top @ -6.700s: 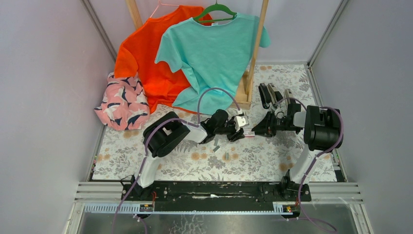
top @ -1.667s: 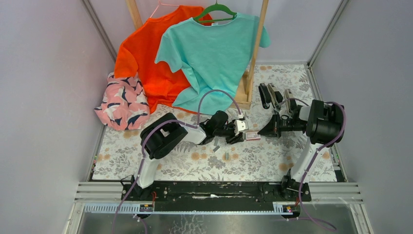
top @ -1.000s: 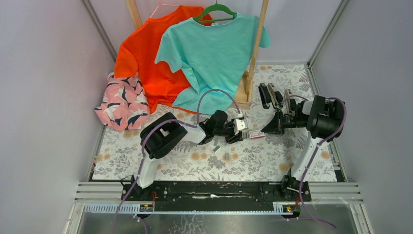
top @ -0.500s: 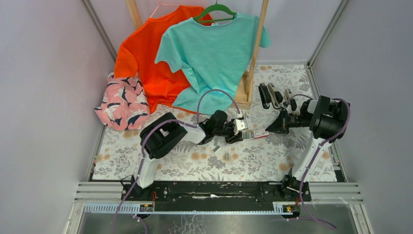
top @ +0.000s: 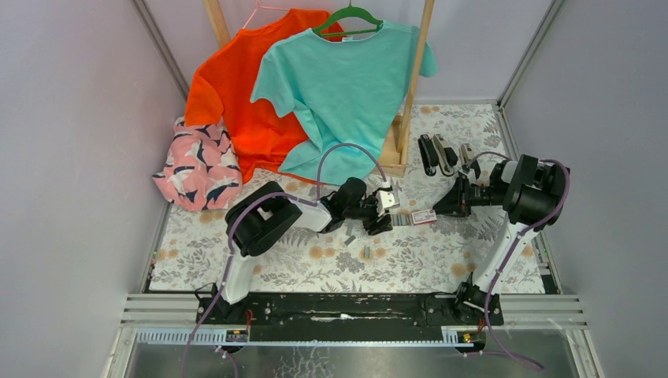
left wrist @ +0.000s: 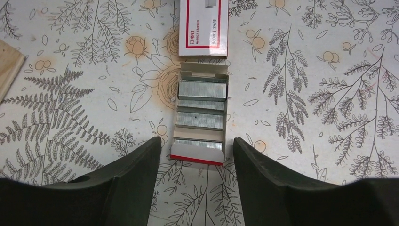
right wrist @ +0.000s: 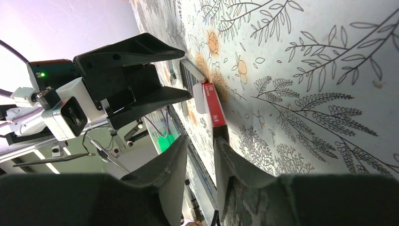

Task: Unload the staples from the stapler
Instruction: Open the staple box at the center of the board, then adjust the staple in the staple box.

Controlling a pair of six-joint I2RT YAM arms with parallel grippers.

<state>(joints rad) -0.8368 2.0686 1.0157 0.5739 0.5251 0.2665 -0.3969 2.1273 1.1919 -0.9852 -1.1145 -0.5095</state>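
A small open tray (left wrist: 201,140) lies on the floral cloth, with silvery staples (left wrist: 202,89) in rows inside it. Its white-and-red sleeve (left wrist: 203,26) lies just beyond, pulled off. My left gripper (left wrist: 196,142) is open, its fingers either side of the tray's near end without touching it. My right gripper (right wrist: 201,146) is open a little with nothing between its fingers, and its tip is at the end of the sleeve (right wrist: 214,106). From above, the tray (top: 401,220) and sleeve (top: 424,216) lie between the left gripper (top: 387,209) and right gripper (top: 446,208). Black staplers (top: 428,154) lie at the back right.
Three small grey staple pieces (top: 349,239) lie on the cloth near the left arm. A wooden rack (top: 410,87) holds a teal shirt (top: 343,87) and an orange shirt (top: 236,102) at the back. A pink patterned cloth (top: 197,165) is heaped at the left.
The right gripper drew the sleeve rightward off the tray, and the sleeve now lies on the cloth. The left gripper opened wider and released the tray.
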